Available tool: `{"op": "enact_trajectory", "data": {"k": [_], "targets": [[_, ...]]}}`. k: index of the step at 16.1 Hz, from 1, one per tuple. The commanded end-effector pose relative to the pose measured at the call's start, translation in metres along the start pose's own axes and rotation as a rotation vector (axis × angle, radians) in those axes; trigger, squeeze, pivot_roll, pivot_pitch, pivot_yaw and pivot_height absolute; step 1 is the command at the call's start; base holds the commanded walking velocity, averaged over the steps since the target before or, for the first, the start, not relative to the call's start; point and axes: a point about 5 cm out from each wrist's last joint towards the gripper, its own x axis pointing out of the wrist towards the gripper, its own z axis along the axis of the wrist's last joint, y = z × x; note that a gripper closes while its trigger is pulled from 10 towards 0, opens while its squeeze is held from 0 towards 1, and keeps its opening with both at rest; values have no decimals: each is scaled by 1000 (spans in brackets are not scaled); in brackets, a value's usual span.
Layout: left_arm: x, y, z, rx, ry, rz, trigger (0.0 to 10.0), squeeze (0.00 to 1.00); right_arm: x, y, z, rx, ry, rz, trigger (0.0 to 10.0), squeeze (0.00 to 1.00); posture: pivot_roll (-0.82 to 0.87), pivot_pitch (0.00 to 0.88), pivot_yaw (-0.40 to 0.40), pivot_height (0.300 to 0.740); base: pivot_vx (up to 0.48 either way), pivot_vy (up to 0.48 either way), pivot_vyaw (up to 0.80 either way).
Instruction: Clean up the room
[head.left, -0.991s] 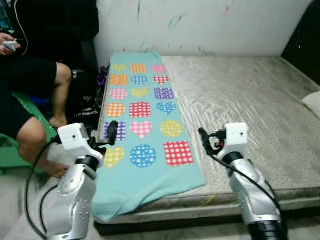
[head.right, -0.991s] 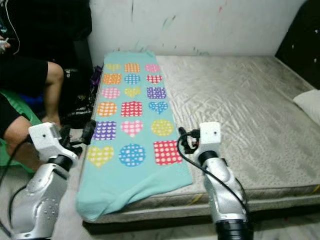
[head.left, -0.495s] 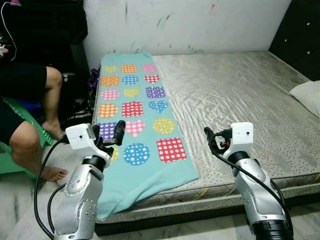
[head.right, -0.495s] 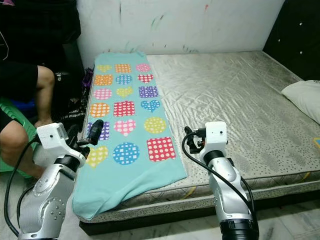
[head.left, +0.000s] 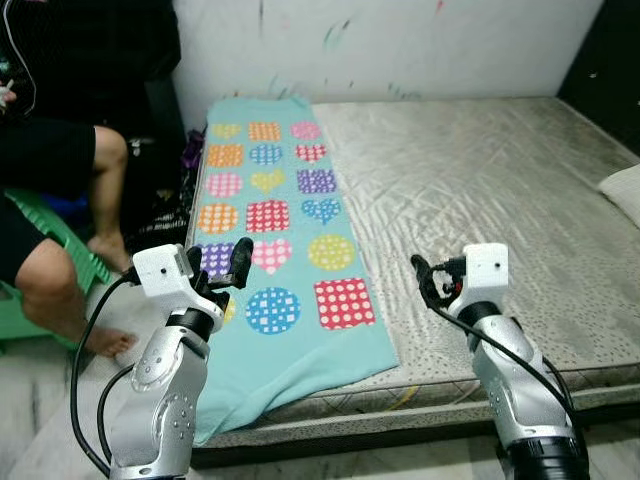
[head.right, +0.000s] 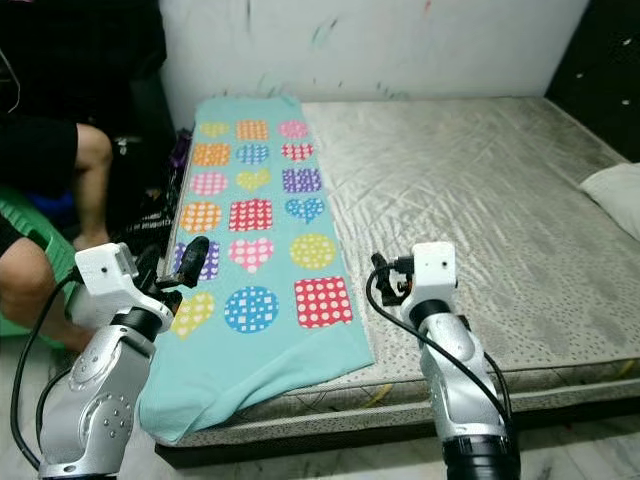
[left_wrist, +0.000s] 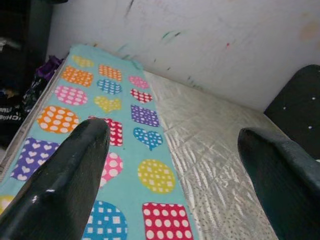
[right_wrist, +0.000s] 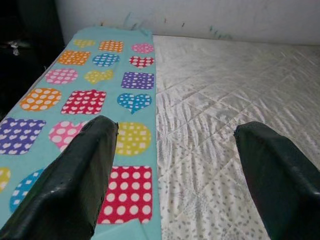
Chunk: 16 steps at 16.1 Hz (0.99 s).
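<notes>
Bare mattress (head.left: 480, 190): grey-beige quilted fabric, faint sheen, creased in diagonal lines, speckled toward the near edge. It sits against a white wall (head.left: 400, 45) streaked with paint marks.

Blanket (head.left: 280, 240): soft teal fleece, long narrow rectangle, lying flat along the mattress's left side. Its long axis runs from the wall toward the robot; the far short end touches the wall, the near end drapes over the mattress edge in a rumpled fold. Printed with rows of polka-dotted hearts, circles and squares in orange, pink, purple, yellow, blue and red.

White pillow (head.left: 625, 190) corner at the mattress's far right edge.

Left gripper (head.left: 228, 270) hovers above the blanket's near-left portion, black fingers (left_wrist: 65, 185) spread wide, holding nothing. Right gripper (head.left: 428, 282) hovers over bare mattress just right of the blanket's near corner, fingers (right_wrist: 80, 175) likewise spread apart, empty.

A seated person's bare legs (head.left: 70, 250) are left of the bed, on a green chair (head.left: 40, 270).
</notes>
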Motion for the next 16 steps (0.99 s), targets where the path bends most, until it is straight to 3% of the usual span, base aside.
{"op": "enact_trajectory", "data": {"k": [1, 16], "targets": [[1, 0, 0, 9, 6, 5, 10000, 0, -1, -4, -1, -3, 9, -16, 10000, 0, -67, 0, -7, 740, 0, 0, 0], [-1, 2, -2, 11, 17, 24, 10000, 0, -5, -5, -6, -4, 43, -10, 10000, 0, -65, 0, -8, 740, 0, 0, 0]]}}
